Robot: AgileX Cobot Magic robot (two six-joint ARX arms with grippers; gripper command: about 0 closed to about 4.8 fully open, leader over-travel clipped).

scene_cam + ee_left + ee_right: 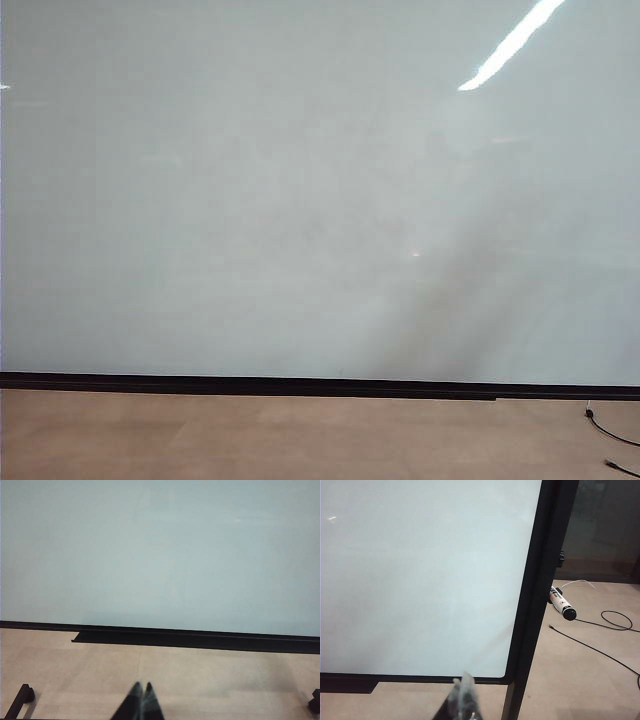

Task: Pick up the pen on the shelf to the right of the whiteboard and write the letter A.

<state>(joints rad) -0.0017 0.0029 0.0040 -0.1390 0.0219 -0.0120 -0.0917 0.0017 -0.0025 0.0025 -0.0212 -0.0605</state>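
Observation:
The whiteboard (300, 200) fills the exterior view, glossy and pale, with a black strip (300, 384) along its bottom; no letter A shows on it. In the right wrist view the pen (562, 601), white with a black tip, juts out just past the board's black side post (535, 605). The shelf under it is hidden by that post. My right gripper (462, 676) is shut and empty, low in front of the board's lower corner, well short of the pen. My left gripper (143, 683) is shut and empty above the floor, facing the whiteboard (160, 555). Neither gripper shows in the exterior view.
Black cables (600, 630) trail over the tan floor beyond the pen, and more cable (612, 432) lies at the exterior view's lower right. A black ledge (190, 639) runs under the board. Black stand feet (20, 699) sit on the floor.

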